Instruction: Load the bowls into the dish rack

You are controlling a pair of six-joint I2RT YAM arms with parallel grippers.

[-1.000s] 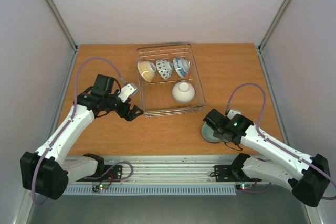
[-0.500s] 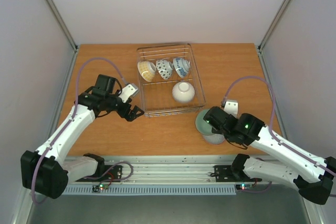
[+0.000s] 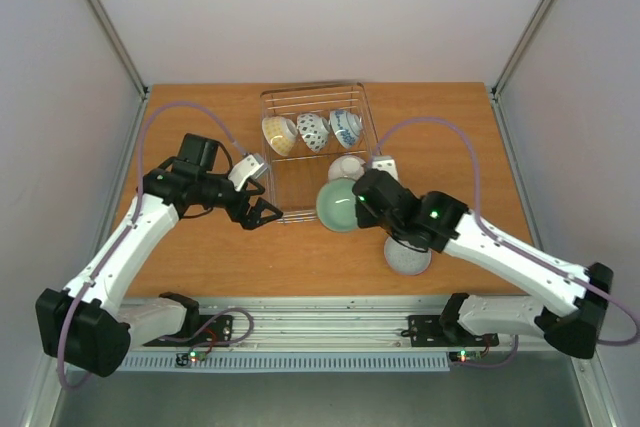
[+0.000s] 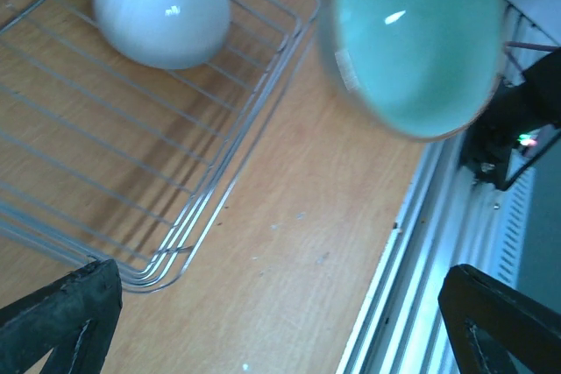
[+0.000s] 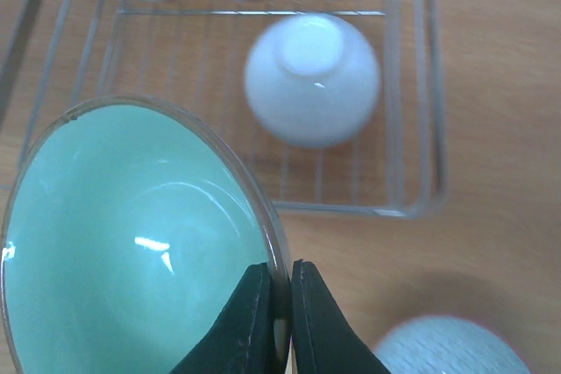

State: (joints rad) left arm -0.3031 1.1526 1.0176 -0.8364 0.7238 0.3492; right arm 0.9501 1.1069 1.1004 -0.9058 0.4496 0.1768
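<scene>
Now the right claw (image 5: 280, 304), gripping the pale green bowl (image 3: 338, 205) by its rim, has carried it up to the dish rack (image 3: 300, 217), ready for loading; the left claw (image 3: 262, 215) sits open.

We take this for a robotics lab test cell: a wooden table (image 3: 440, 127) boxed in by plain white panels (image 3: 330, 7) at 9, 12 and 3 o'clock, aluminium corner posts (image 3: 105, 22), and a metal mounting rail (image 3: 320, 319) carrying cabled arm bases (image 3: 165, 315) at 6 o'clock.
</scene>
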